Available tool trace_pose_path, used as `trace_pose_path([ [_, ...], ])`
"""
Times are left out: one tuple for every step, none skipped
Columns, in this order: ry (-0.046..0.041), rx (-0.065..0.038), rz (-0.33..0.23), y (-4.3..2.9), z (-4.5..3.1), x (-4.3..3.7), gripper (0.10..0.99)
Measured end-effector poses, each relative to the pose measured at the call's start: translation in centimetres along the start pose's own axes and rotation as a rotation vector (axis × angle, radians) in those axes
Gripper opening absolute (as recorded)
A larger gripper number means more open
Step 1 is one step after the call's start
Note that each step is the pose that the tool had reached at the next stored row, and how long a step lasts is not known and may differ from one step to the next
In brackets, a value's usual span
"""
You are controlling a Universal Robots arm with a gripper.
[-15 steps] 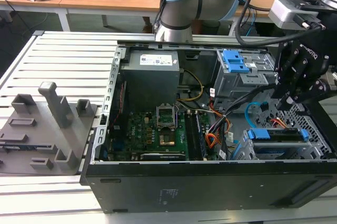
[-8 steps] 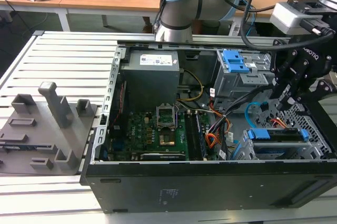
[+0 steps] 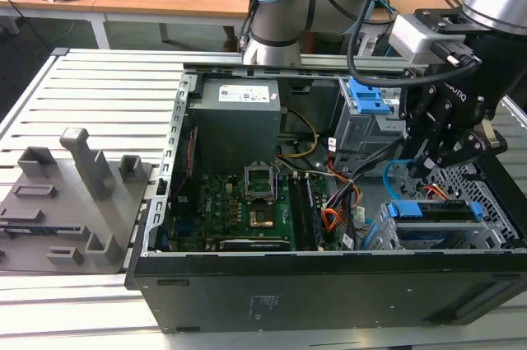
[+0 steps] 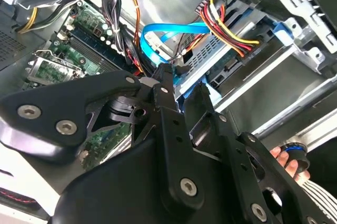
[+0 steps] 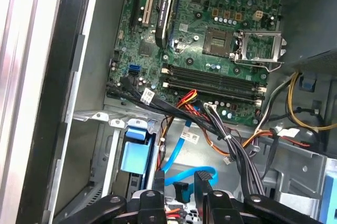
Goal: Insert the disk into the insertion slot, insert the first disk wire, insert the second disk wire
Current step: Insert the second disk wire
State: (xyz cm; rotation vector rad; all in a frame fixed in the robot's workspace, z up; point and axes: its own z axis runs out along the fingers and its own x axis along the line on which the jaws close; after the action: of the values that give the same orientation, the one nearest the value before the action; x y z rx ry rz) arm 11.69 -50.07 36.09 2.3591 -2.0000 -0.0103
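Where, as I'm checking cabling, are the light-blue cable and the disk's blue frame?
Light-blue cable (image 4: pixel 179 26): second wrist view, on its flat loop.
Disk's blue frame (image 3: pixel 403 209): exterior view, on its end tab.

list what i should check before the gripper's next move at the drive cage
1. disk seated in the insertion slot: ok, its blue frame sits inside the slot.
2. gripper at the slot's wire end: ok.
3. second disk wire close at hand: ok, its plug end lies at the gripper.
4. gripper's hold on that plug: cannot tell.
5. first disk wire plugged in: cannot tell.
6. hand clear of the case: not ok, it looks close to the case's edge.
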Motion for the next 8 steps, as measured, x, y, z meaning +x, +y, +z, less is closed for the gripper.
trace_pose_path([
  [0.0006,0.000,-0.003,-0.01,0.12,0.00,0.361],
  [0.0014,0.000,-0.006,-0.01,0.26,-0.01,0.361],
  [0.0029,0.000,-0.007,0.00,0.29,-0.01,0.361],
  [0.0042,0.000,-0.007,0.00,0.29,0.00,0.361],
  [0.0045,-0.001,-0.008,0.00,0.29,0.00,0.361],
  [0.0046,0.000,-0.008,0.00,0.30,-0.01,0.361],
  [0.0051,-0.001,-0.008,0.00,0.30,0.00,0.361],
  [0.0058,-0.001,-0.009,0.00,0.30,-0.01,0.282],
])
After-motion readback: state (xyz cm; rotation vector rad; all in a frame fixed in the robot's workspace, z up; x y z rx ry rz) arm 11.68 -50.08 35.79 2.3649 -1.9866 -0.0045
